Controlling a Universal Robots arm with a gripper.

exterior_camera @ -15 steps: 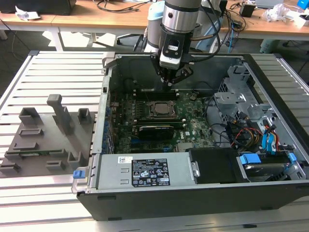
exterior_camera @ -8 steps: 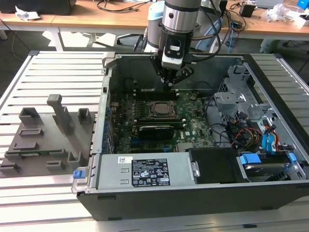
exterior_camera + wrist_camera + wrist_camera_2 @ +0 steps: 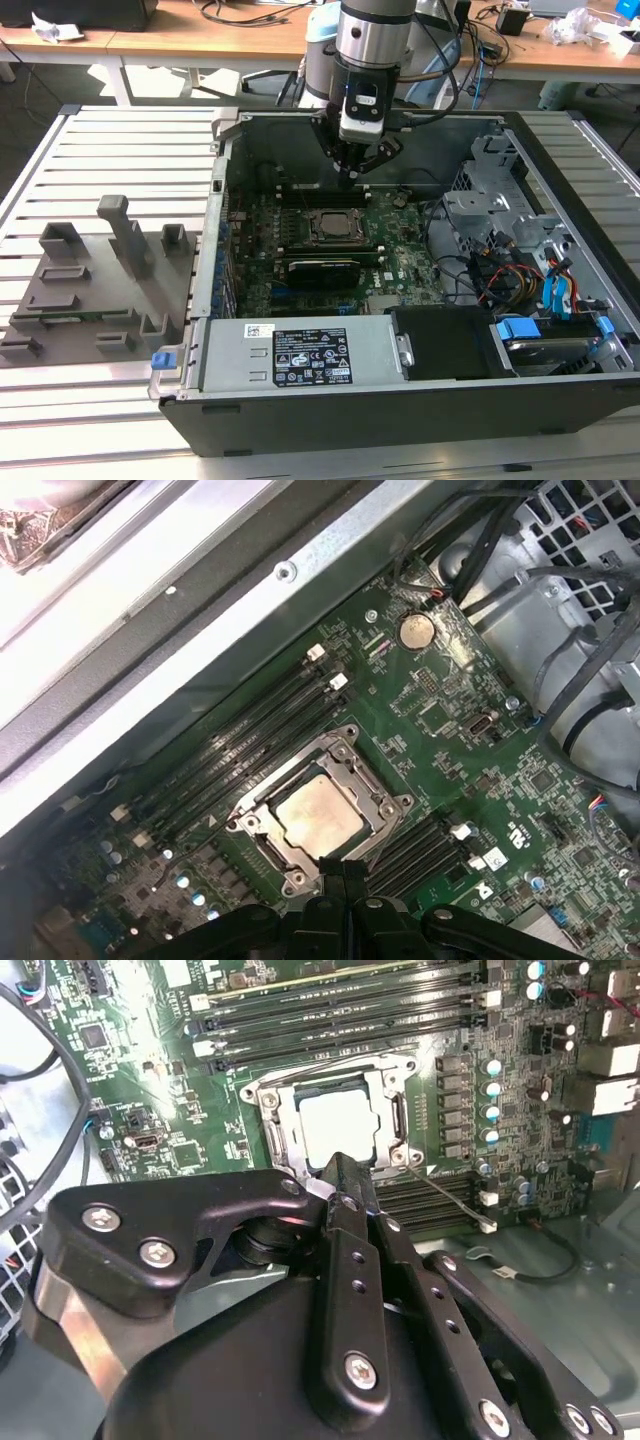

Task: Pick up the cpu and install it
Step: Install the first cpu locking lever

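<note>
A slatted metal tabletop point(image 3: 100, 150) carries an open computer case point(image 3: 300, 410) lying on its side. On the exterior view's left, apart from the case, a grey plastic fixture point(image 3: 90, 290) with upright posts rests on the slats. The robot arm point(image 3: 372, 40) reaches down into the case from the far side.

Inside the case a green motherboard point(image 3: 400, 250) covers the floor, with a labelled metal box point(image 3: 300, 355) along the near wall and a tangle of cables and blue clips towards the exterior view's right. Rows of long black memory slots point(image 3: 240, 750) run on both sides of a square socket frame point(image 3: 372, 780).

The gripper point(image 3: 355, 172) hangs just above the board at the edge of the socket frame. In both wrist views its fingers are pressed together with nothing between them point(image 3: 340, 1170) point(image 3: 345, 872).

The cpu point(image 3: 333, 226) lies flat inside the socket frame, its pale metal top facing up point(image 3: 338, 1125) point(image 3: 318, 815), just beside the gripper's tip and not touched by it. A round coin battery point(image 3: 416, 631) sits farther off on the board.
</note>
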